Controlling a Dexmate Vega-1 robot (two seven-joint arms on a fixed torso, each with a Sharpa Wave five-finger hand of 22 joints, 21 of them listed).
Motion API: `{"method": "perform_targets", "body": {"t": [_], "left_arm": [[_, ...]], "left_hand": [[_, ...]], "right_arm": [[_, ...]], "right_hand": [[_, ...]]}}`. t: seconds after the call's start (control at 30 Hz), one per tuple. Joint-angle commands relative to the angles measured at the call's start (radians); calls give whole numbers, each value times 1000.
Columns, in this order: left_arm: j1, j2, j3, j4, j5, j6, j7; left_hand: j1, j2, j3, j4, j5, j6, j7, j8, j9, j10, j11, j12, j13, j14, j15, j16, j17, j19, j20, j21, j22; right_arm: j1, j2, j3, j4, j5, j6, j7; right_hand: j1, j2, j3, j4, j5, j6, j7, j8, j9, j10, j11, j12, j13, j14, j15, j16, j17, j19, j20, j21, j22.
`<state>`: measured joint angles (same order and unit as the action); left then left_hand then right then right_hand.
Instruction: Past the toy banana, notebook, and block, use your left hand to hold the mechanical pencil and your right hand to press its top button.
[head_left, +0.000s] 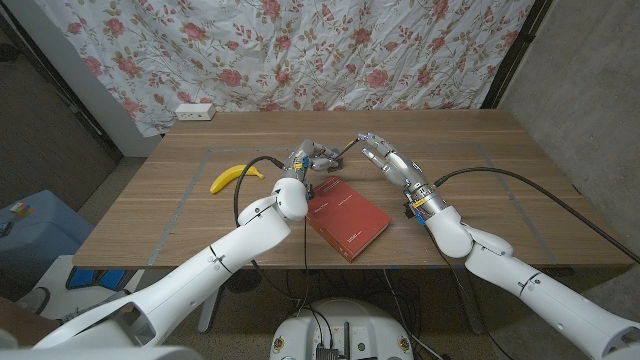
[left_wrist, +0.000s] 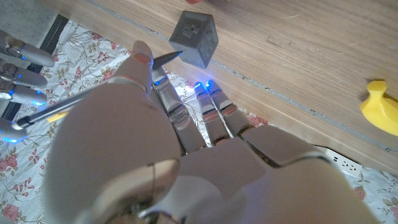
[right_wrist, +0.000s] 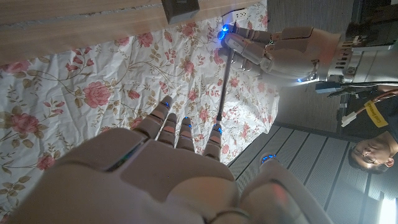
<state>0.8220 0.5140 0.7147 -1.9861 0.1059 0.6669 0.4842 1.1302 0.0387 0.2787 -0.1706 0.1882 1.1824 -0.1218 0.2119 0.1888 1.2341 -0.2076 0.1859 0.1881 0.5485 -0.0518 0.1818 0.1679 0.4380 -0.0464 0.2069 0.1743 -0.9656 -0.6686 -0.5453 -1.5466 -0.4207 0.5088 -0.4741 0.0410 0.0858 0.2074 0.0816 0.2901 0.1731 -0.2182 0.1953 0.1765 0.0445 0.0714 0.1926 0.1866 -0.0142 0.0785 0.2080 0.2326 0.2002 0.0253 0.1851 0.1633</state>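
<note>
Nearest the robot, the red notebook lies on the table, near the front edge at the middle. Just beyond it, the left hand is raised over the table with its fingers closed around the mechanical pencil, which sticks out to the right toward the other hand. In the left wrist view the pencil runs across the hand, its tip close by the grey block. The toy banana lies to the left, well apart from the hands.

The right hand hovers just right of the pencil's free end, fingers spread and holding nothing; in the right wrist view its fingertips sit right at the pencil's end.

So the hold looks done and the press has not begun. The next move seems to call for one right fingertip pushing straight along the pencil onto the button, while the left hand grips firmly so the pencil does not slide.
</note>
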Motion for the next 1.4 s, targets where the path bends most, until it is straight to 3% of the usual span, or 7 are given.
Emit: {"method": "perform_targets", "body": {"t": [0.03,1.4], "left_arm": [[5,3,1,-7,3,3,4],[-2,-1,5,2,2,-11,-3]], "left_hand": [[2,9,-3,4,7,-2,2,1,3,26,-17,6,2,8,-167,-3,1,-7,-47,-1,4],[3,9,-6,3,7,0,5,1,3,25,-17,6,2,9,-167,-3,1,-7,-48,-1,4]], "right_arm": [[-7,0,0,-6,-9,-3,-5],[-18,1,-16,-45,-26,-84,-5]], "right_hand": [[5,24,3,3,5,11,-2,-2,0,7,3,4,1,8,3,6,0,12,-1,2,2],[3,25,7,10,10,18,-2,-6,0,17,3,6,1,14,5,8,0,22,1,4,3]]}}
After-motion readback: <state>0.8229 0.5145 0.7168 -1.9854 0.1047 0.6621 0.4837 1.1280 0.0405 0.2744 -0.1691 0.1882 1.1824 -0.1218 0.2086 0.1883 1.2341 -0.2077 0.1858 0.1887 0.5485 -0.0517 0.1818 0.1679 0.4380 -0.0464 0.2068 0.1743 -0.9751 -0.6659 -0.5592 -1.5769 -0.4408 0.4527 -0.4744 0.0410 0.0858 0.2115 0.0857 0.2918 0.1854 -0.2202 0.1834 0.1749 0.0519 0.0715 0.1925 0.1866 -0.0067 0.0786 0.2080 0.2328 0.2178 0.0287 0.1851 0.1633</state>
